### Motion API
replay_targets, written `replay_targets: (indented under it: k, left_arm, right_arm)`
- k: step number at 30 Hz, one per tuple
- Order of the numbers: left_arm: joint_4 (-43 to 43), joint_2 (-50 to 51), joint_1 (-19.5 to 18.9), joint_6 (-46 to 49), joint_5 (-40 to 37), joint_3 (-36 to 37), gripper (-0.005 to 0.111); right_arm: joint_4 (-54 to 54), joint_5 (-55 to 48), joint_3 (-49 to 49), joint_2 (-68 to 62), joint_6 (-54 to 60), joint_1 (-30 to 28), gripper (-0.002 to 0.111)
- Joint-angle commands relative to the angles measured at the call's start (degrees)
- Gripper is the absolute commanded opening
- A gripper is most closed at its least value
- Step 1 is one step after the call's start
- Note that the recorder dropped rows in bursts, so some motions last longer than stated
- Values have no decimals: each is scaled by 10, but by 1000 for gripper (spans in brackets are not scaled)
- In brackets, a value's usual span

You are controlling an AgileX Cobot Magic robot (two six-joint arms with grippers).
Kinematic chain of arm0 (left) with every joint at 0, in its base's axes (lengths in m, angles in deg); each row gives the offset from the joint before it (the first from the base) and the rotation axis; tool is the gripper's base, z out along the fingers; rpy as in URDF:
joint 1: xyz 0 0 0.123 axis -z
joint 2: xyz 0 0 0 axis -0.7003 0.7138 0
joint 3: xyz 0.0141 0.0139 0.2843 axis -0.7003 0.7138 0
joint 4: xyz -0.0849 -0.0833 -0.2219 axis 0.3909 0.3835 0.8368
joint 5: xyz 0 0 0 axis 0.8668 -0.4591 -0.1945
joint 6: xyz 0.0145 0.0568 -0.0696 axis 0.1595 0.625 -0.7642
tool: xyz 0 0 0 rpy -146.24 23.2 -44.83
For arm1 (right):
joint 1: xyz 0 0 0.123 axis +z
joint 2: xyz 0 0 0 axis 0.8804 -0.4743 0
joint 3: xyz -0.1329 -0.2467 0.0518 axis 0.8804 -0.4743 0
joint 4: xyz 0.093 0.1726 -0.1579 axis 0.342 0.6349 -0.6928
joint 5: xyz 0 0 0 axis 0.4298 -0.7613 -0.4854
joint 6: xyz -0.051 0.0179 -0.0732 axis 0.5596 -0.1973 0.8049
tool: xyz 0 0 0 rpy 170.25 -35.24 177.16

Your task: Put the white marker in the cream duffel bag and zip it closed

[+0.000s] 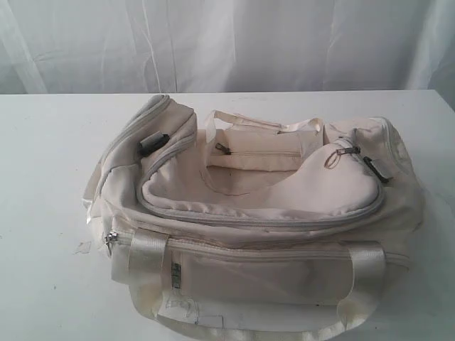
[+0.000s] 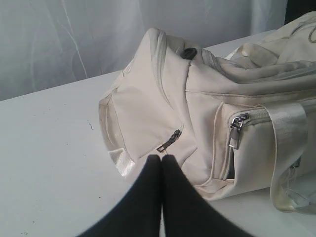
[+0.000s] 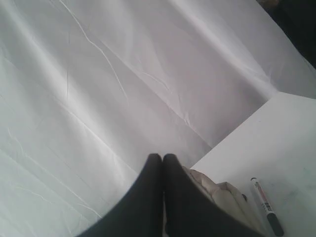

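Marker [image 3: 266, 205] lies on the counter [image 3: 291, 133] just beside one end of the bag [image 1: 263, 213], outside it. Only the right wrist view shows it. Bag sits mid-counter, and its top zip [image 1: 256, 222] is open. Left fingers [image 2: 159, 163] are together and empty, raised near the bag's end pocket [image 2: 143, 118]. Right fingers [image 3: 159, 163] are together and empty, by the bag's end nearest the marker. Nothing looks done yet. Left to do: pick up marker, drop it in, zip closed.
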Motion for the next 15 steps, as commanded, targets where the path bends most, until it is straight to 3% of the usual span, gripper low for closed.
replay_targets:
  k: [1, 8, 15]
  left_arm:
    - [4, -2, -1, 0, 14, 2, 0]
    - [4, -2, -1, -1, 4, 2, 0]
    - [4, -2, -1, -131, 34, 2, 0]
  right_arm:
    - [-3, 4, 0, 3, 2, -2, 0]
    - [-3, 4, 0, 3, 2, -2, 0]
    - [-3, 6, 0, 3, 2, -2, 0]
